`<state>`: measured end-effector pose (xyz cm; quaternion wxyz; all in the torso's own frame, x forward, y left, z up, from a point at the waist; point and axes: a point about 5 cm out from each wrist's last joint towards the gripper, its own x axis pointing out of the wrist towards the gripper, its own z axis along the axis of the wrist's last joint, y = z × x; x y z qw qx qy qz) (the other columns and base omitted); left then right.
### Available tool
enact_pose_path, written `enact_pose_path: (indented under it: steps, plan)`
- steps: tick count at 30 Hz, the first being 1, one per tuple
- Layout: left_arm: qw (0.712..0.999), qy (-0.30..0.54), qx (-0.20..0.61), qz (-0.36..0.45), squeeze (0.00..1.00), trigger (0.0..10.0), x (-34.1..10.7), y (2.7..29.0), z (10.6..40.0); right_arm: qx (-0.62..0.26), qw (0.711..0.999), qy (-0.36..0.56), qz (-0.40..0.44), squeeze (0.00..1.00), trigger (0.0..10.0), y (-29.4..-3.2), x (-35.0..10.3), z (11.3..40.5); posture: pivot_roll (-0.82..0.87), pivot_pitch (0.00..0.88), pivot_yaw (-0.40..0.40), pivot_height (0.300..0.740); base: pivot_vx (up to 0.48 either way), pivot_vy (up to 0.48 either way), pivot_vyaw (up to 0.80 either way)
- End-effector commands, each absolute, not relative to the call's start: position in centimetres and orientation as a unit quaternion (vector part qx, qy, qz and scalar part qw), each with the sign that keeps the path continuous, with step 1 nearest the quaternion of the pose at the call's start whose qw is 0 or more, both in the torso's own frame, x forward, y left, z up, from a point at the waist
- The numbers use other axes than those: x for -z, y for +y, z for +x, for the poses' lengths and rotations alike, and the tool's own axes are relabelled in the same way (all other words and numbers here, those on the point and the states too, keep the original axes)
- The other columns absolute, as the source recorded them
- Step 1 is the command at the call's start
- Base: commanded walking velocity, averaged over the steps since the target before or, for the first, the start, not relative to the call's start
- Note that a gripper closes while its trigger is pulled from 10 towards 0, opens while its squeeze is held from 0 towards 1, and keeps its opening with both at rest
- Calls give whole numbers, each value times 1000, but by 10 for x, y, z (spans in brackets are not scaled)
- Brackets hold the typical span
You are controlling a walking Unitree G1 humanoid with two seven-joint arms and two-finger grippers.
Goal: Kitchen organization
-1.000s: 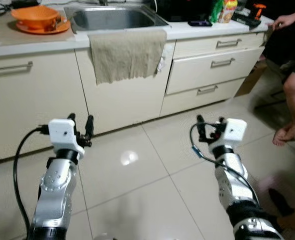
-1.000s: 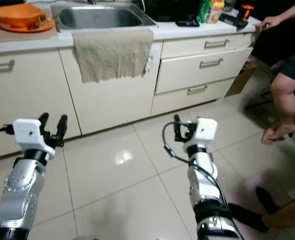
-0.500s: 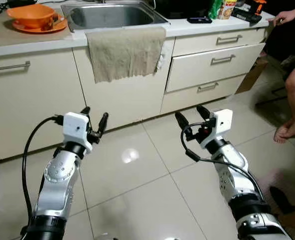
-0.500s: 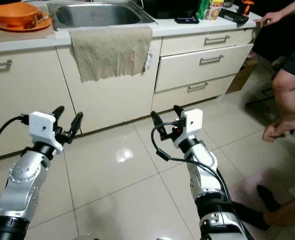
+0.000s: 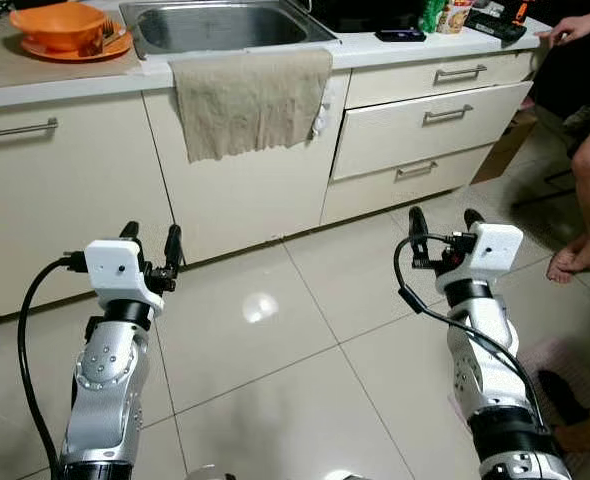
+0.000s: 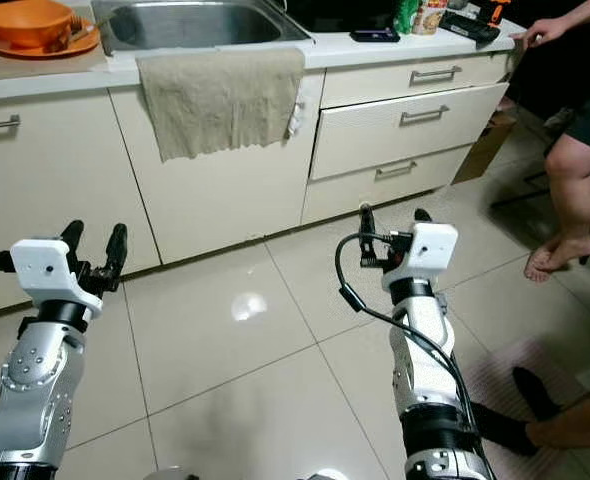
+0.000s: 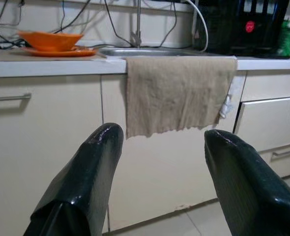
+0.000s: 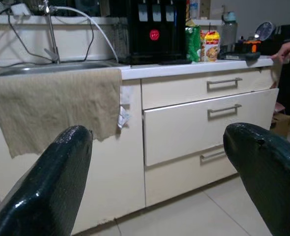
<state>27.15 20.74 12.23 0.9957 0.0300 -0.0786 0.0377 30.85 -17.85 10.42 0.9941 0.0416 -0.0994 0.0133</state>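
Pincers raised and empty above the tiled kitchen floor (image 5: pixel 275 350): the left pincer (image 5: pixel 150 238) and the right pincer (image 5: pixel 443 222) both stand with fingers spread, holding nothing, well short of the cabinets ahead. Beyond them a beige towel (image 5: pixel 252 98) hangs over the front edge of the bench (image 5: pixel 65 85), below a steel sink (image 5: pixel 220 25). To the robot's left on the bench sits an orange bowl (image 5: pixel 57 22) on an orange plate (image 5: pixel 75 50). To the right, the middle drawer (image 5: pixel 430 122) of a stack of three stands slightly open, and bottles and packets (image 8: pixel 204 44) crowd the far end beside a black appliance (image 8: pixel 155 32). A person's hand (image 5: pixel 567 28) rests on the bench edge there, bare legs below. Judging by the scene, the organizing has barely begun: nothing is in either grip, the bowl and plate wait, the drawer is still ajar, and the robot has yet to close on the bench.
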Motion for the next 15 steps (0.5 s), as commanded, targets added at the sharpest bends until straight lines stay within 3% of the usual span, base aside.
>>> enact_pose_path:
  steps: [1, 11, 15]
  plan:
    - [996, -75, -36, 28, 0, 10000, -122, 203, 272, -19, 996, -79, 34, 0, 10000, -177, -97, 306, -32, 54, -74, 740, 0, 0, 0]
    - [994, -87, -22, 60, 0, 10000, -119, 202, 265, -48, 998, -30, 3, 0, 10000, -167, -74, 296, -33, 53, -77, 740, 0, 0, 0]
    - [994, -79, -31, 68, 0, 10000, -114, 204, 264, -40, 999, -29, 21, 0, 10000, -169, -72, 296, -30, 52, -79, 740, 314, 0, 0]
